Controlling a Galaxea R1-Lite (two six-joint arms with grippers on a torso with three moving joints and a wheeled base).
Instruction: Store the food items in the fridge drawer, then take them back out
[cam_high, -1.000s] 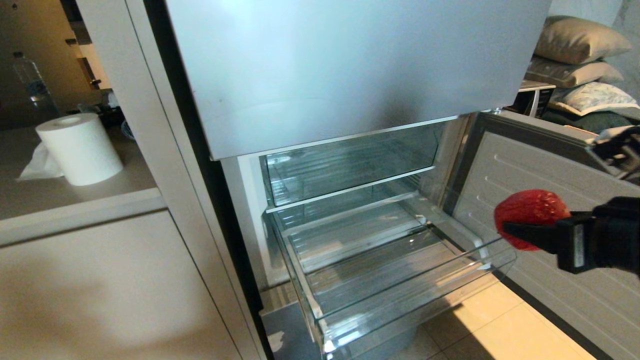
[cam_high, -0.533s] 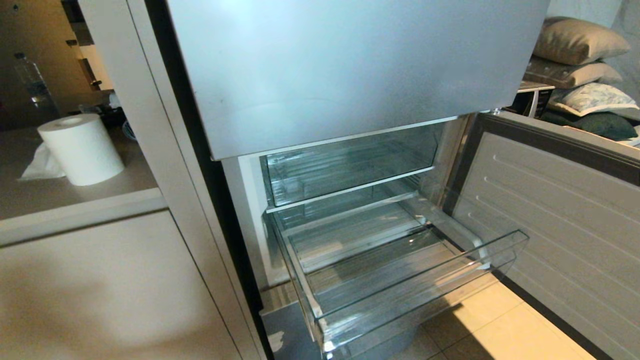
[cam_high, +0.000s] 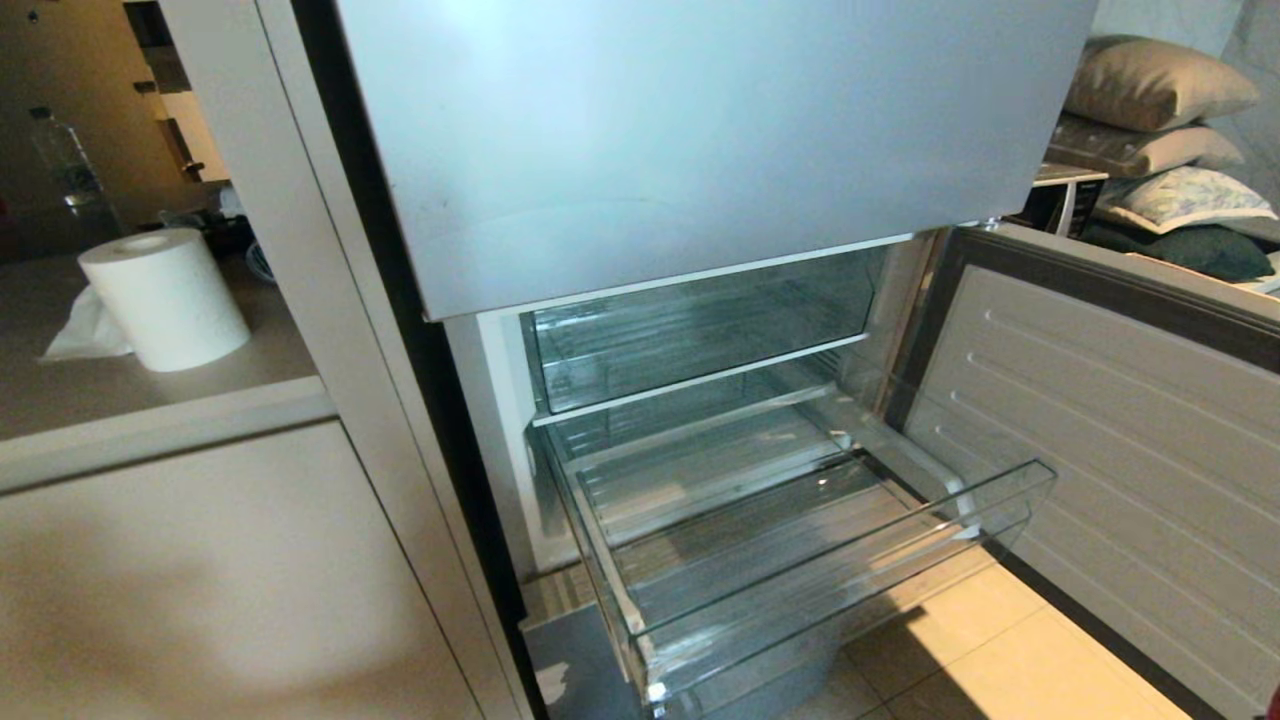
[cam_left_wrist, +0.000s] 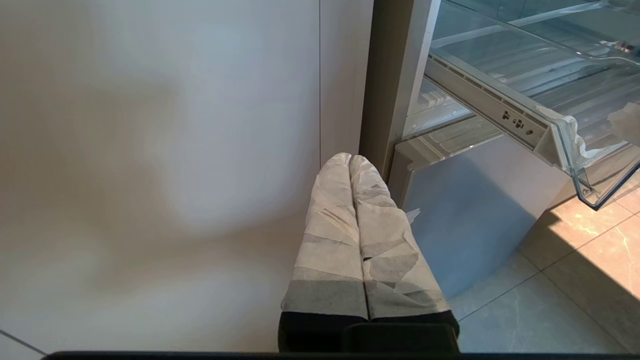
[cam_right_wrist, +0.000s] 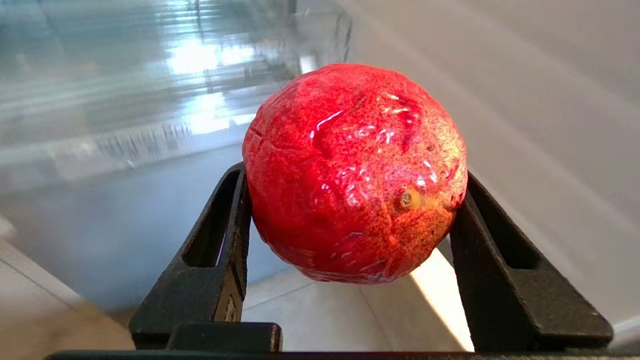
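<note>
Red fruit (cam_right_wrist: 355, 172) sits clamped between the right hand's (cam_right_wrist: 350, 220) black fingers, squeezed at its widest so it cannot roll free, out by the fridge door rather than stored. Pulled-out and bare, the fridge drawer (cam_high: 800, 590) seems emptied. Left hand (cam_left_wrist: 357, 225) hangs low beside the fridge, fingers pressed together.

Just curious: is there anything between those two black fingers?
Yes: the red fruit, pinched between the right gripper's black fingers, as its wrist view shows.
</note>
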